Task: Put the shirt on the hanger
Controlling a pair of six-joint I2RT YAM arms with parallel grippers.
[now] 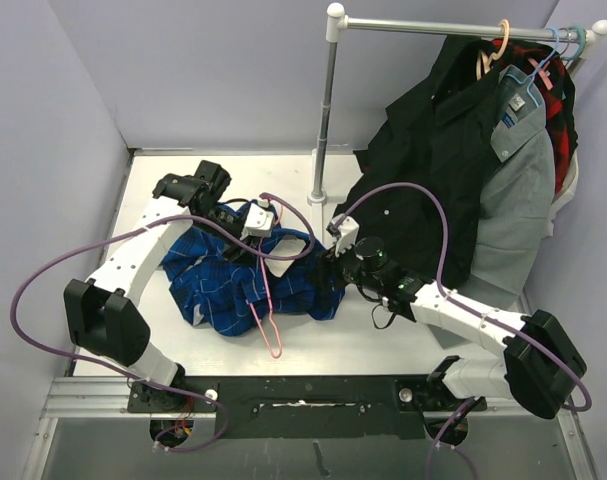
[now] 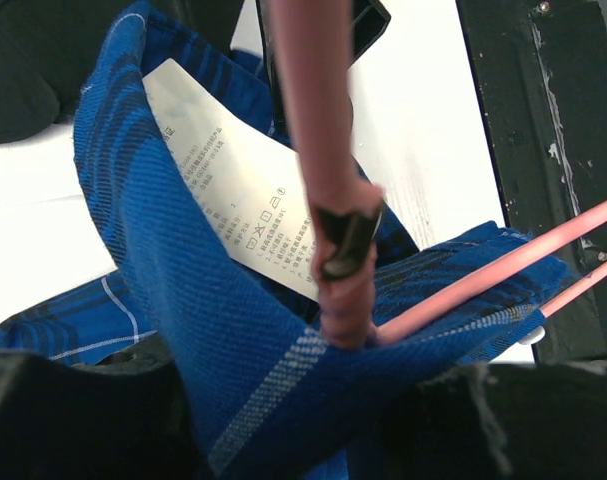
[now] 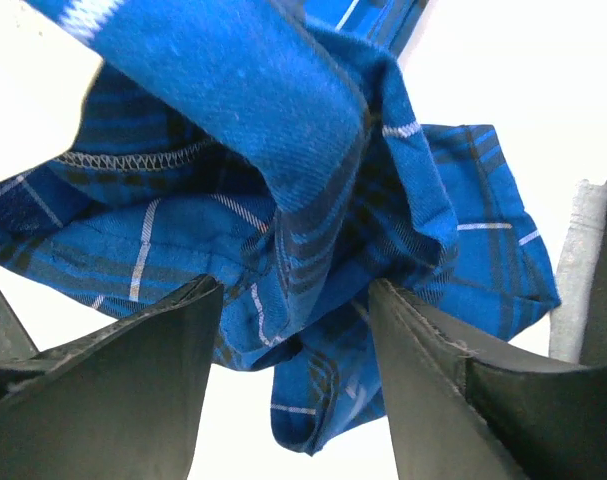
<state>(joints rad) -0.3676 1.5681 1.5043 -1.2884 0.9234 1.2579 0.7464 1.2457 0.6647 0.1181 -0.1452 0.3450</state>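
Looking from above, the shirt (image 1: pixel 218 285) lies bunched on the table (image 1: pixel 403 340) between the arms, with the hanger (image 1: pixel 266 297) lying across it. The left gripper (image 1: pixel 266 250) sits at the hanger's far end; the right gripper (image 1: pixel 331 268) meets the shirt's right edge. Left wrist: the fingers (image 2: pixel 73 420) are closed on the hanger, with shirt fabric and a white label (image 2: pixel 233 200) draped round it. Right wrist: the fingers (image 3: pixel 133 380) stand apart, a shirt fold between them.
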